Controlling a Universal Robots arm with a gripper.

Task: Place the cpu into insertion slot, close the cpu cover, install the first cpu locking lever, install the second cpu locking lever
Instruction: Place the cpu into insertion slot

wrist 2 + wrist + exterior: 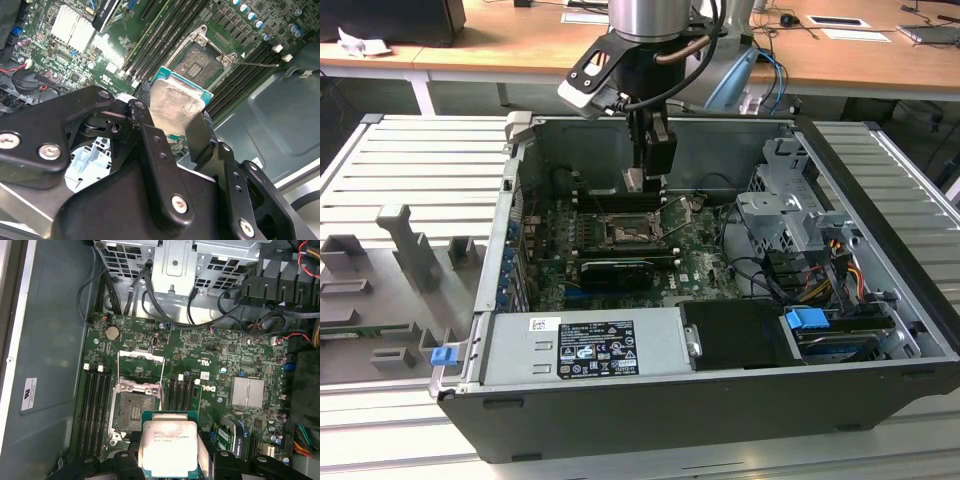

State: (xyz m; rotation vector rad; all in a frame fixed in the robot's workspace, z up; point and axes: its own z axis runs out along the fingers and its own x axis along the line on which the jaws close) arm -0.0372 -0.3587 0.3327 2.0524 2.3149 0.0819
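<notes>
In the exterior view the gripper (648, 165) holds the cpu (633, 180) above the motherboard (705, 245), with the insertion slot (625, 235) at its six o'clock. In the second wrist view the fingers (200, 132) clamp the cpu's edges, clear of the slot. In the first wrist view the cpu cover (141, 357) stands open. Placing is the step in hand and likely calls for squaring the cpu over the slot.

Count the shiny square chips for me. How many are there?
1. The chip is held in the jaws above the board, near the empty socket. The jaws could hide another.

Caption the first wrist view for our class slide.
A chip held above the motherboard, near its open socket.
</notes>
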